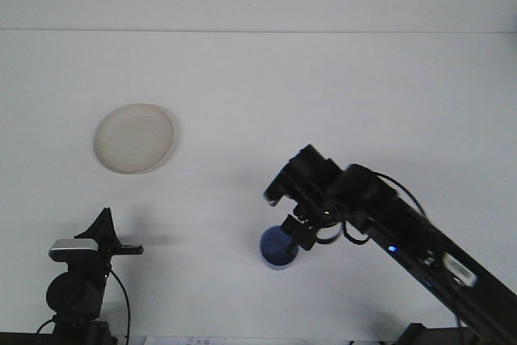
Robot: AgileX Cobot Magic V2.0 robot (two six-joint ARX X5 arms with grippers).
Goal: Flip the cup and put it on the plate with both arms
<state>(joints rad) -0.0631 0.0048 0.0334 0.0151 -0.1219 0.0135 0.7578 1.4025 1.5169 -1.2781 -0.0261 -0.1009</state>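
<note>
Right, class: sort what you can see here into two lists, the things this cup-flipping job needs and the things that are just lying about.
Needed for the job:
blue cup, opening now showing
plate, far left, nothing on it
right gripper, at the cup's rim
left gripper, idle at the near left

Just lying about:
nothing besides the bare white table
</note>
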